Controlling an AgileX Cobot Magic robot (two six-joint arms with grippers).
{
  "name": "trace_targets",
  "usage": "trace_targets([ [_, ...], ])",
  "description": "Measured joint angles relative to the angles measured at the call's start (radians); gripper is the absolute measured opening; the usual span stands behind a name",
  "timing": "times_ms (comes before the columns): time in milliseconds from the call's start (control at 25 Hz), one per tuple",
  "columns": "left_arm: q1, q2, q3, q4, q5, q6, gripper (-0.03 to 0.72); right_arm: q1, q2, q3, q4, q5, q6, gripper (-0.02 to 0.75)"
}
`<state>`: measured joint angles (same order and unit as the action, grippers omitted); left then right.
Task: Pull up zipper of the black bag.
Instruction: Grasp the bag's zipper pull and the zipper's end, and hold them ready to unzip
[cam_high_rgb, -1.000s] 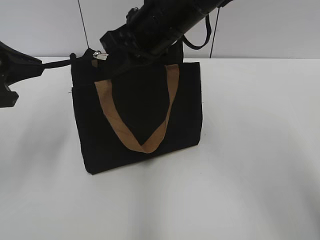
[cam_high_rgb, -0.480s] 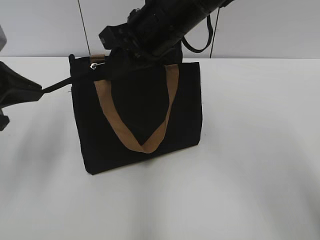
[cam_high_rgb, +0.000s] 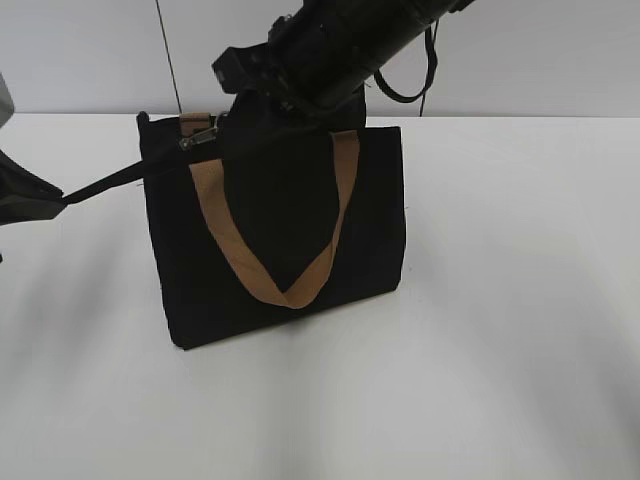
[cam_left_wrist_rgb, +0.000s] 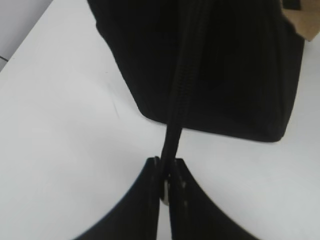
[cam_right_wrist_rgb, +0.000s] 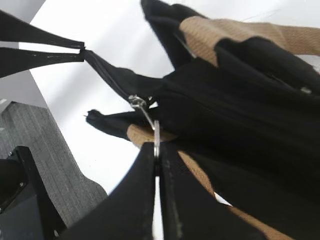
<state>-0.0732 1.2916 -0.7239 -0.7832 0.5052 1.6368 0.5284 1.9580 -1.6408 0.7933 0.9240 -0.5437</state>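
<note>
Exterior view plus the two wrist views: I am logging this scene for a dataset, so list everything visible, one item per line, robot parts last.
black bag: one, black, upright on the table, centre-left.
tan straps: two; one hangs in a V on the front panel, the other shows only at the top rim behind.
zipper: one, black, along the top edge; its loose end is drawn out taut to the left, off the bag.
pull tab: one, silver metal, near the bag's left top corner.
table: one, white.
cables: thin, dark, against the wall behind.
left gripper: black, shut on the zipper end.
right gripper: black, shut on the pull tab.
</note>
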Motion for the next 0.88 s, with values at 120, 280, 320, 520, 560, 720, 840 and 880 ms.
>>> trace_targets([
  [120, 0.000, 0.001, 0.000, -0.001, -0.019, 0.000, 0.017, -0.032, 0.000, 0.000, 0.020, 0.000, 0.000, -0.015],
  [280, 0.000, 0.001, 0.000, -0.006, -0.026, -0.001, 0.017, -0.070, 0.000, 0.000, 0.069, 0.005, -0.001, -0.015],
  [320, 0.000, 0.001, 0.000, -0.005, -0.029, -0.001, 0.017, -0.077, 0.000, 0.000, 0.073, 0.006, -0.001, -0.015],
  [520, 0.002, 0.001, 0.000, 0.004, -0.043, -0.002, 0.017, -0.119, -0.001, 0.000, 0.075, 0.023, -0.001, -0.015],
  [560, 0.002, 0.001, 0.000, 0.004, -0.045, -0.002, 0.017, -0.124, -0.001, 0.000, 0.075, 0.030, -0.001, -0.015],
  [720, 0.002, 0.001, 0.000, 0.004, -0.053, -0.002, 0.017, -0.150, -0.003, 0.000, 0.075, 0.054, -0.002, -0.015],
  [840, 0.002, 0.001, 0.000, 0.004, -0.055, -0.003, 0.017, -0.189, -0.018, 0.000, 0.073, 0.062, -0.003, -0.015],
  [880, 0.002, 0.001, 0.000, 0.003, -0.055, -0.003, 0.017, -0.207, -0.023, 0.000, 0.072, 0.066, -0.004, -0.015],
])
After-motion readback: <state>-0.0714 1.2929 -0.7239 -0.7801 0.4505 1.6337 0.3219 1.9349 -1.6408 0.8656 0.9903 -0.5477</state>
